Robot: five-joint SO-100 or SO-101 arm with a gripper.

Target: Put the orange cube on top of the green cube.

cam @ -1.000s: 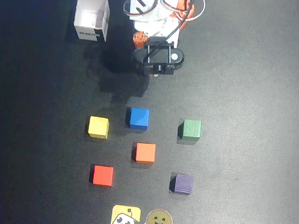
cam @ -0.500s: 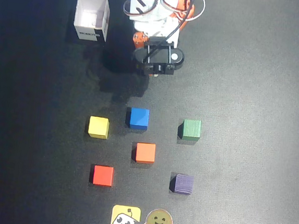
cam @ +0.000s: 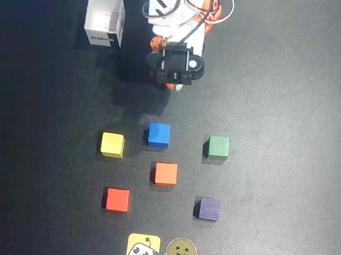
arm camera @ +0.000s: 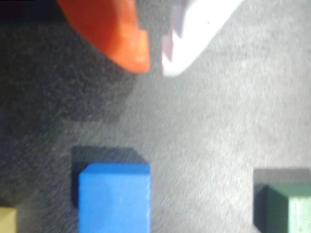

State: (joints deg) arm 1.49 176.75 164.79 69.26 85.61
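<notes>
blue cube (cam: 158, 134) | yellow cube (cam: 112, 144) | red cube (cam: 117, 199) | purple cube (cam: 209, 209) | white box (cam: 104, 20)

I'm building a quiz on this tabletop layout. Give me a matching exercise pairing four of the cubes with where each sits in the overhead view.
Column one:
1. orange cube
2. green cube
3. red cube
4. blue cube

Column two:
A. nearest the arm's base
B. in the middle of the group
C. right side, directly above the purple cube
D. lower left, below the yellow cube

Pairs: 1-B, 2-C, 3-D, 4-A
</notes>
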